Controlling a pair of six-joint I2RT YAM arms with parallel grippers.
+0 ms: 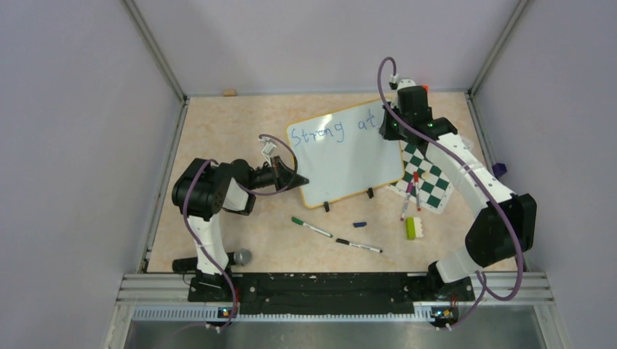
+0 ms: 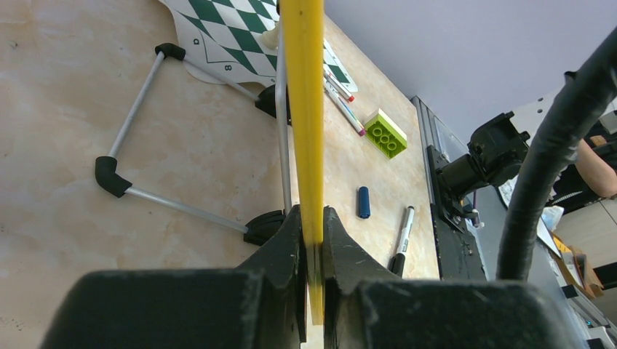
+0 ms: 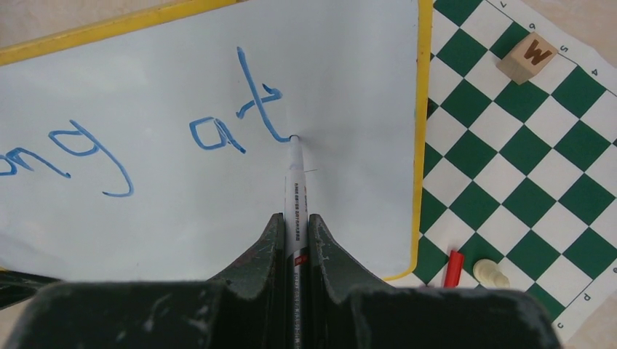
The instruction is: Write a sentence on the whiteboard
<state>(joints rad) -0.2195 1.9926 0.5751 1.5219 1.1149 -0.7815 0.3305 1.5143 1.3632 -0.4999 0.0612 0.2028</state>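
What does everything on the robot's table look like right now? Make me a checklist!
Surface: beige speckled table.
Job's things: whiteboard propped on its stand; blue words read "Strong at"; the marker tip touches just after the "t".
Clutter: chessboard, green brick, blue cap, loose pens, wooden W block.
Hands: left hand shut on the whiteboard's yellow rim; right hand shut on the marker.
Cables: purple cables along each arm; no snags seen.
Surroundings: grey walls; a person's arm at the left wrist view's edge.

A wooden W cube point(image 3: 532, 58) is sitting on the checkered chessboard point(image 1: 436, 190) while a green brick point(image 1: 412, 227) is lying near it.
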